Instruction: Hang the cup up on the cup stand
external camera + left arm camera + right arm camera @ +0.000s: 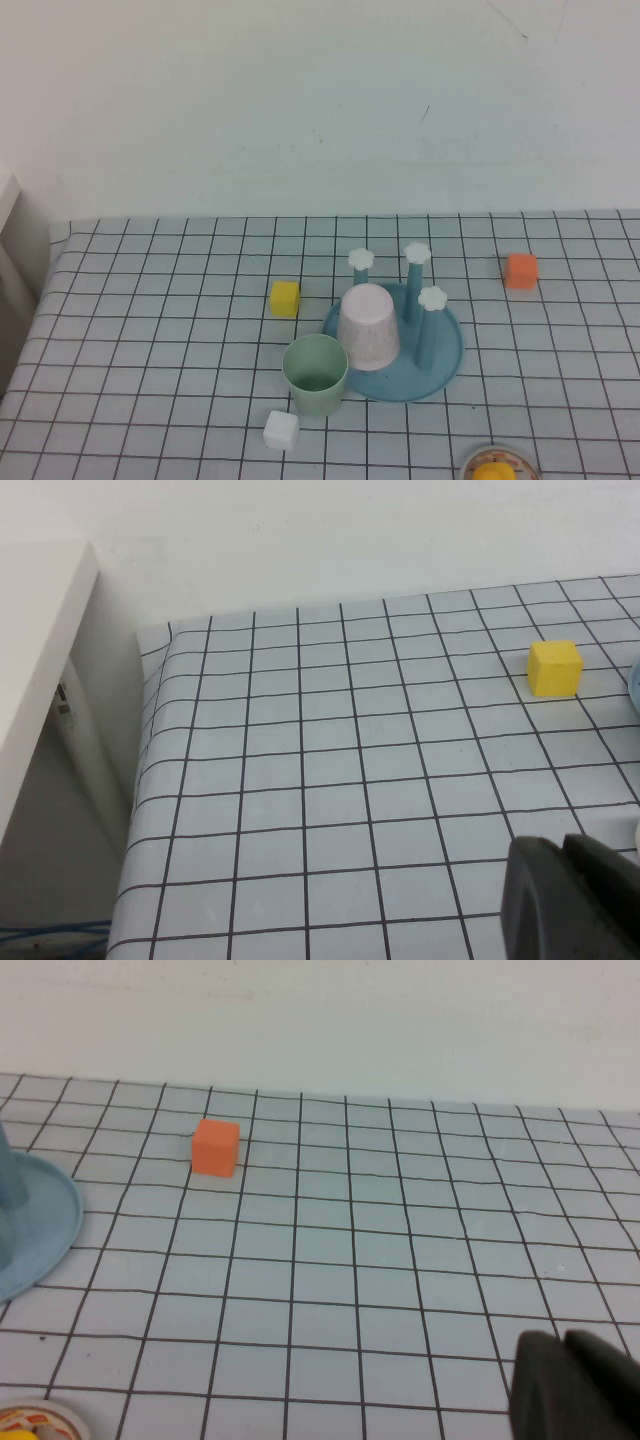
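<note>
The mint-green cup (316, 374) stands upright, mouth up, on the checked cloth, touching the front left rim of the blue cup stand (440, 362). The stand has three blue pegs with white flower caps (431, 298). A pale pink speckled cup (368, 325) sits upside down on the stand. Neither arm shows in the high view. My left gripper (562, 852) is shut and empty, over bare cloth on the left side. My right gripper (562, 1346) is shut and empty, over bare cloth to the right of the stand's rim (55, 1222).
A yellow block (285, 297) (554, 667) lies left of the stand. An orange block (521, 270) (215, 1147) lies to its right. A white block (281, 430) lies in front of the green cup. A round dish with a yellow thing (494, 468) sits at the front edge.
</note>
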Robot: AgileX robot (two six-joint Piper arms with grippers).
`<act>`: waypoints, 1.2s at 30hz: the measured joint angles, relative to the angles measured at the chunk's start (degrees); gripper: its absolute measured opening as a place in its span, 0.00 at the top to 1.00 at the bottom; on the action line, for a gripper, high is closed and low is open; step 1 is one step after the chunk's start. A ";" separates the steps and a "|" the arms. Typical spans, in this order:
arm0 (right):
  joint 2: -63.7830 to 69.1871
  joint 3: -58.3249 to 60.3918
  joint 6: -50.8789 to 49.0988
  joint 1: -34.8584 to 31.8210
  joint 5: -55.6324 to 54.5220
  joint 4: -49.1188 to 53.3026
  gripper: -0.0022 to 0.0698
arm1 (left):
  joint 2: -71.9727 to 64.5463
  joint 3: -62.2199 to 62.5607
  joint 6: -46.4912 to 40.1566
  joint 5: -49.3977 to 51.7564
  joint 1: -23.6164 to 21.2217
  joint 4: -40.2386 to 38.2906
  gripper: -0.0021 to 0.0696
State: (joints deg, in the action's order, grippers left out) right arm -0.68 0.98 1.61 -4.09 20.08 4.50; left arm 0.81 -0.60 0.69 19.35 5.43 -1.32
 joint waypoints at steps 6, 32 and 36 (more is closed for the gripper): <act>0.00 0.00 0.00 0.00 0.00 0.00 0.97 | 0.00 0.00 -0.13 -0.09 0.00 0.00 0.97; 0.00 0.00 0.00 0.00 0.00 0.00 0.97 | 0.00 0.00 -0.13 -0.09 0.00 0.00 0.97; 0.00 0.00 0.00 0.00 -0.29 0.00 0.97 | 0.00 -0.46 -0.13 -3.41 0.00 0.07 0.97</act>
State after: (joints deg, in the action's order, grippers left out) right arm -0.68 0.98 1.61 -4.09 19.79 4.50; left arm 0.81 -1.06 0.56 15.94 5.43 -1.25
